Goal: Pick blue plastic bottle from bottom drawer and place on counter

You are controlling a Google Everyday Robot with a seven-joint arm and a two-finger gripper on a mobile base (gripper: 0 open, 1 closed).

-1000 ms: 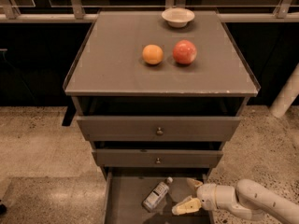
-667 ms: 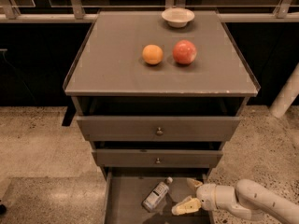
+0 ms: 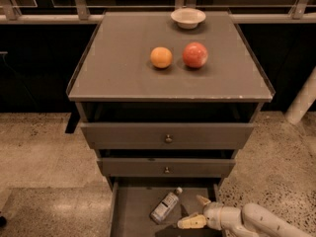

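Note:
The blue plastic bottle (image 3: 165,206) lies on its side in the open bottom drawer (image 3: 131,209), white cap pointing up and to the right. My gripper (image 3: 196,211) reaches into the drawer from the lower right. Its two pale fingers are spread apart, just right of the bottle and not touching it. The grey counter (image 3: 123,68) is the top of the cabinet above.
On the counter sit an orange (image 3: 161,57), a red apple (image 3: 195,55) and a white bowl (image 3: 188,18) at the back. The two upper drawers (image 3: 168,136) with round knobs are slightly open. A speckled floor surrounds the cabinet.

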